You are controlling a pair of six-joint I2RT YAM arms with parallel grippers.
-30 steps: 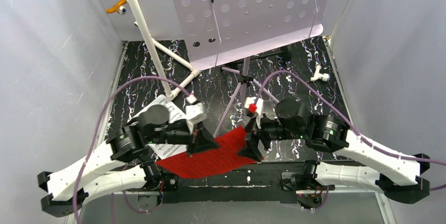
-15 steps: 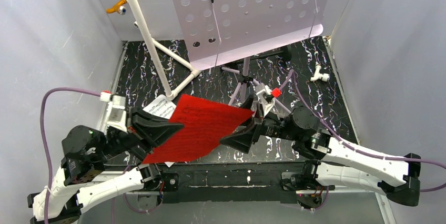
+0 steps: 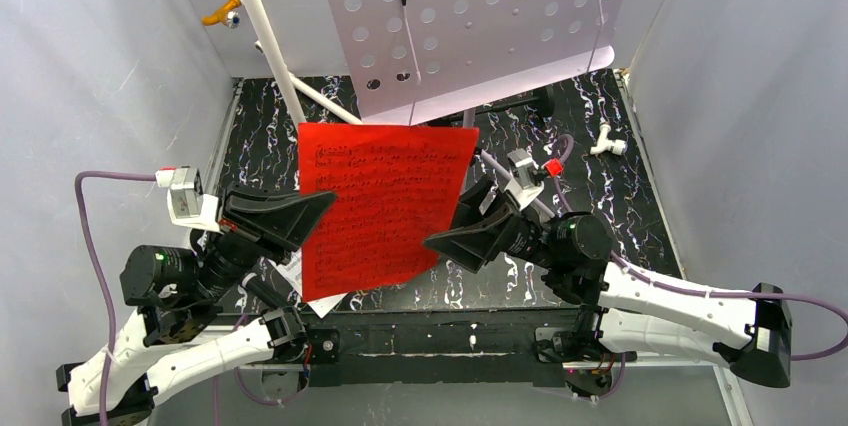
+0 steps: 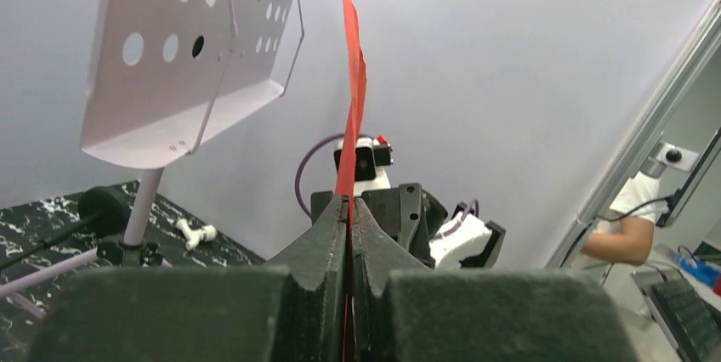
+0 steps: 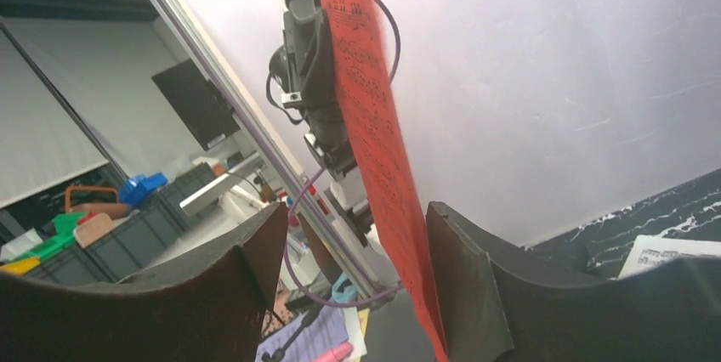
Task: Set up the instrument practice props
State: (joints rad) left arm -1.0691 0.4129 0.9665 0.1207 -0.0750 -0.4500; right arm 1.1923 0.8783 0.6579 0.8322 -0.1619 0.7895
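- The left gripper (image 4: 349, 206) is pinched tight on the left edge of the red paper music sheet (image 3: 385, 201), holding it upright above the tabletop.
- The right gripper (image 5: 357, 209) is spread wide. The sheet's right edge runs between its fingers, close against one; whether they touch cannot be told.
- A white printed music sheet (image 3: 293, 272) lies flat on the black marbled table (image 3: 620, 196), partly hidden below the red one.
- Behind, the lilac perforated metal music stand (image 3: 470, 26) rises on tripod legs, its lower lip near the red sheet's top edge, beside a white plastic pipe frame (image 3: 265, 36).
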